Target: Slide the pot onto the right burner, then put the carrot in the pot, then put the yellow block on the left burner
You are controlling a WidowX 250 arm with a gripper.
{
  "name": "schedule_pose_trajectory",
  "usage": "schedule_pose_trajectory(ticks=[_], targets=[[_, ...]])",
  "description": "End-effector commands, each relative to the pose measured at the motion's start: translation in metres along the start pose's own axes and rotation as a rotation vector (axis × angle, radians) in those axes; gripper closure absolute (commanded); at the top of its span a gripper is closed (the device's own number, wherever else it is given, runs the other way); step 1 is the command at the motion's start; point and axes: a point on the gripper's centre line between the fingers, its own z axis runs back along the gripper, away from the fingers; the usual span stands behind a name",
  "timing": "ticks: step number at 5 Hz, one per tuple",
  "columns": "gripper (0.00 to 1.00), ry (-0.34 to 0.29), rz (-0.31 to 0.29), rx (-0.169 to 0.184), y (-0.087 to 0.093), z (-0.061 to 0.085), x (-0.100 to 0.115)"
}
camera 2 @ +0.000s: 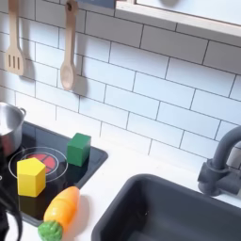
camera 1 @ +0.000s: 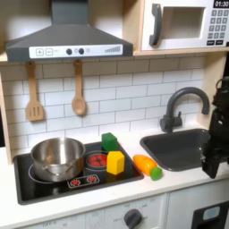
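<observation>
The carrot [camera 1: 147,166] lies flat on the white desk [camera 1: 179,183], just beside the right edge of the black cooktop [camera 1: 54,186]. In the first exterior view its long axis runs from far left to near right, and the green cap points to the near right. The pot [camera 1: 57,157] stands upright on the left burner, which it covers. The yellow block [camera 1: 115,162] sits at the right edge of the right burner [camera 1: 97,161], with a green block [camera 1: 109,141] behind it. The arm [camera 1: 217,125] stands upright at the first exterior view's right edge, over the dark sink [camera 1: 183,147]; I cannot tell if its pincer is apart or together. Behind is a white tile wall [camera 2: 141,75] where two wooden utensils [camera 1: 78,89] hang.
</observation>
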Motion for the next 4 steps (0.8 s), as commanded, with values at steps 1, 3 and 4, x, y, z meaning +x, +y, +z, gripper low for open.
schedule_pose_trajectory(ticks=[1,3,4], targets=[[0.0,-0.026,0.038,-0.015,0.007,0.008,0.02],[0.0,-0.04,0.124,-0.023,0.025,0.009,0.035],[0.0,-0.04,0.151,-0.023,0.032,0.009,0.037]])
